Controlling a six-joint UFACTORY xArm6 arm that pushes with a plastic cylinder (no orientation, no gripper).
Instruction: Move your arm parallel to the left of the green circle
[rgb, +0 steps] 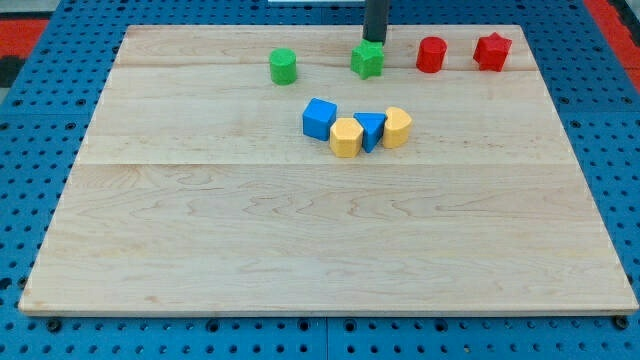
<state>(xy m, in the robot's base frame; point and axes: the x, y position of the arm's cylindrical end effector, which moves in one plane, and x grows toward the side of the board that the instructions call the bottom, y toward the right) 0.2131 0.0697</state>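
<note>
My tip (374, 43), a bare rod with no claw, sits just behind the green star (368, 60) at upper centre; I should skirt around it to the tabletop (200, 220) left of the green circle (283, 66), upper left-centre.

Two green blocks (284, 66) (368, 60) and two red blocks (431, 54) (492, 51) sit far; blue (319, 117) (370, 130) and yellow (346, 137) (397, 127) alternate nearer on the pale wood-grain board (320, 240), blue pegboard (30, 110) surrounding.

Lab bench: wooden board (330, 240) on blue pegboard (40, 120).
</note>
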